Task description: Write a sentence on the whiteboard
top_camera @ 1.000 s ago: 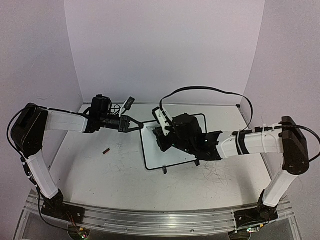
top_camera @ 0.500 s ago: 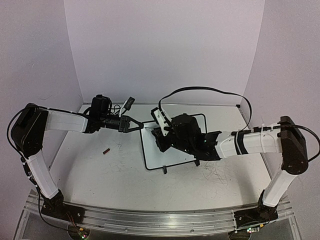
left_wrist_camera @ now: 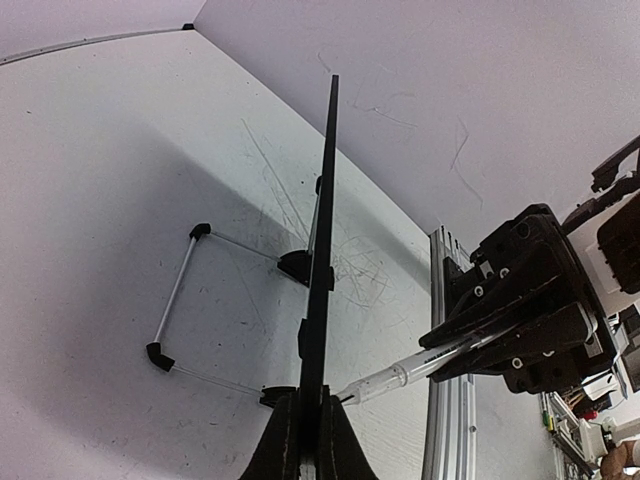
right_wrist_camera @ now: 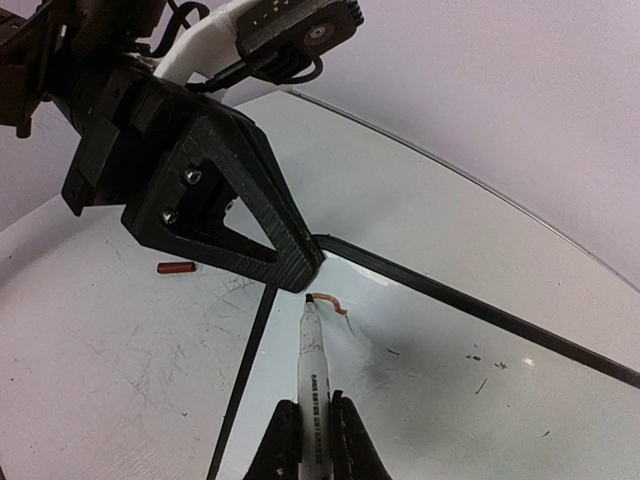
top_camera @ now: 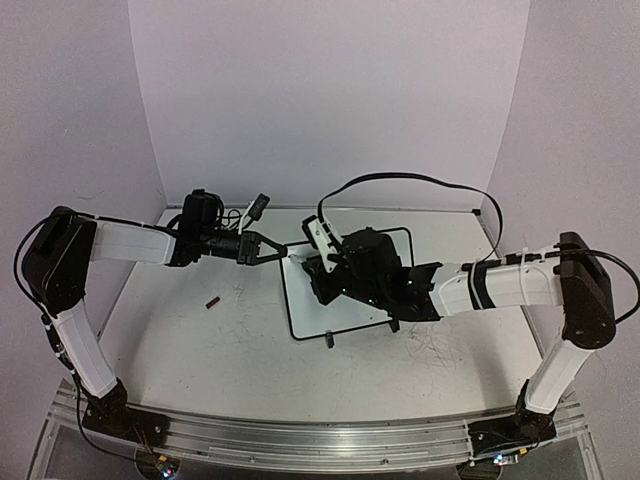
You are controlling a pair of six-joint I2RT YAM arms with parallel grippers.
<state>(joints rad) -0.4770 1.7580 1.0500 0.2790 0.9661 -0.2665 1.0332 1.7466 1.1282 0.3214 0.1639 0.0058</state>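
Note:
The whiteboard (top_camera: 312,306) stands propped up on the table between the arms and shows edge-on in the left wrist view (left_wrist_camera: 326,190). My left gripper (top_camera: 283,251) is shut on its far-left corner, the jaws pressed on the black frame (left_wrist_camera: 310,432). My right gripper (top_camera: 322,268) is shut on a white marker (right_wrist_camera: 311,372). The marker's dark tip touches the board (right_wrist_camera: 430,390) just beside the left gripper's fingers (right_wrist_camera: 250,205). The only writing I see is a short reddish curved stroke (right_wrist_camera: 331,299) at the tip. The marker (left_wrist_camera: 405,373) meets the board from the right.
A small red marker cap (top_camera: 212,301) lies on the scuffed tabletop left of the board, also visible in the right wrist view (right_wrist_camera: 175,268). The board's wire stand and black feet (left_wrist_camera: 180,300) jut out behind it. White walls close in the back and sides.
The right gripper with the marker has crept slightly left over the board. The left arm has not moved.

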